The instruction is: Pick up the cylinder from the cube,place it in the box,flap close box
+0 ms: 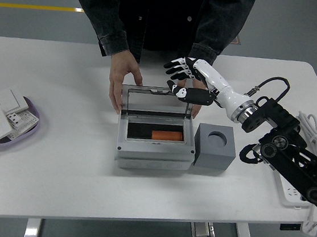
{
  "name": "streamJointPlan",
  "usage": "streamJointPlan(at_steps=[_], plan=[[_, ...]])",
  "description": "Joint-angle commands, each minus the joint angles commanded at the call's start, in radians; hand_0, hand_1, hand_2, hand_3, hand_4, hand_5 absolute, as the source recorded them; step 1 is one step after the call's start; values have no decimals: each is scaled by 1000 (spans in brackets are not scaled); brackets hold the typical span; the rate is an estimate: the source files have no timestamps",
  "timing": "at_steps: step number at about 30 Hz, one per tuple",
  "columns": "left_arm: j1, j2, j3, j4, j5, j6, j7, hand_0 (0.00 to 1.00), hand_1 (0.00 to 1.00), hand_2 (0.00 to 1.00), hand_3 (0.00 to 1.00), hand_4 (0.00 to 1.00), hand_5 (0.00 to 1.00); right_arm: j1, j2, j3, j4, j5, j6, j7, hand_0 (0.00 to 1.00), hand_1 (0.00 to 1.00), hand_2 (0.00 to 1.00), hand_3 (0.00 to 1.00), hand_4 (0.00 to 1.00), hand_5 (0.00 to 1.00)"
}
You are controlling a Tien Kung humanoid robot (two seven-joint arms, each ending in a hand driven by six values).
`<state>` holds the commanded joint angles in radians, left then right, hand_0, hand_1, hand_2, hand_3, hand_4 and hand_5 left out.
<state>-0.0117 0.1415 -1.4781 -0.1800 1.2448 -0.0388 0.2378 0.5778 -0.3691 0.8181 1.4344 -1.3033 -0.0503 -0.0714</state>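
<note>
An orange cylinder (pixel 167 135) lies inside the open grey box (pixel 154 152) at mid table. The box's clear lid (pixel 157 101) stands up at the back. The grey cube (pixel 214 146) with a round hole on top stands right of the box, empty. My right hand (pixel 181 78) is open and empty, raised above the lid's back right corner, over the person's hand. A person at the far side rests one hand (pixel 121 80) at the lid's left edge and the other hand (pixel 196 107) at its right. My left arm is out of view.
A purple dish (pixel 32 121) with white wall sockets (pixel 1 118) sits at the left. A white power strip (pixel 292 154) and coiled cable (pixel 311 133) lie at the right behind my right arm.
</note>
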Motion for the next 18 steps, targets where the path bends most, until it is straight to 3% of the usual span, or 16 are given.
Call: streamJointPlan(at_steps=[5,9,13,18], plan=[[0,-1,-1,0,4,0,1,630,657,586,660,708,388,42,30,-49,-104,24,-6,10,687,670,706,715,587,197],[-2,0,-3,0,6,0,2,630,657,586,660,709,388,53,25,-81,-148,43,-9,12,684,663,702,712,591,205],[1,1,-4,0,7,0,2,630,657,586,660,709,388,46,-2,-99,-120,48,-13,7,684,663,702,712,591,205],[3,2,-5,0,8,0,2,630,657,586,660,710,388,21,-64,-126,-35,57,-20,-5,667,656,696,710,599,221]])
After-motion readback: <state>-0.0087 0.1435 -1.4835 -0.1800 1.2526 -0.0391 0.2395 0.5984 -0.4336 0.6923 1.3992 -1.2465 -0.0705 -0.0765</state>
